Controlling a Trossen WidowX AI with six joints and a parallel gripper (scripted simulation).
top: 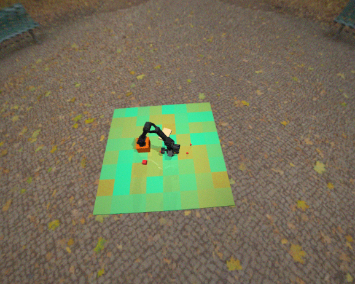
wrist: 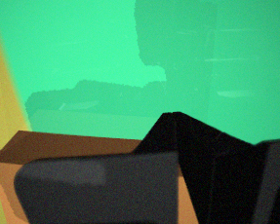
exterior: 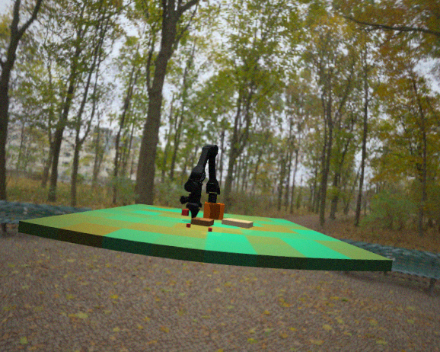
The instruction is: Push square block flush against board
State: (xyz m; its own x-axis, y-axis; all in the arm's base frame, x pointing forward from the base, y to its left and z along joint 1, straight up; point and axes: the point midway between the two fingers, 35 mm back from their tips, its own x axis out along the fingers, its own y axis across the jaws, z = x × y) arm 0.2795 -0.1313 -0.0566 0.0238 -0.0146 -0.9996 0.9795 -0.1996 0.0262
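The square block (exterior: 202, 222) (wrist: 78, 146) is orange-brown and lies flat on the mat; the arm mostly hides it in the top view. The board (top: 166, 133) (exterior: 237, 223) is pale tan and lies flat, nearer the arm's base in the top view. In the exterior view the board is right of the block, and a gap of mat shows between them. My gripper (exterior: 192, 216) (wrist: 171, 121) is shut and empty. It points down at the block's left end in the exterior view. The fingers cover part of the block in the wrist view; contact is unclear.
The orange base (top: 143, 146) (exterior: 214, 211) carries the arm. A larger red cube (top: 144, 161) (exterior: 185, 212) sits near it. Two small red cubes lie beyond the gripper, one (top: 187, 153) closer to it than the other (top: 190, 144). The patchwork mat (top: 155, 184) (exterior: 229, 244) has no raised edges.
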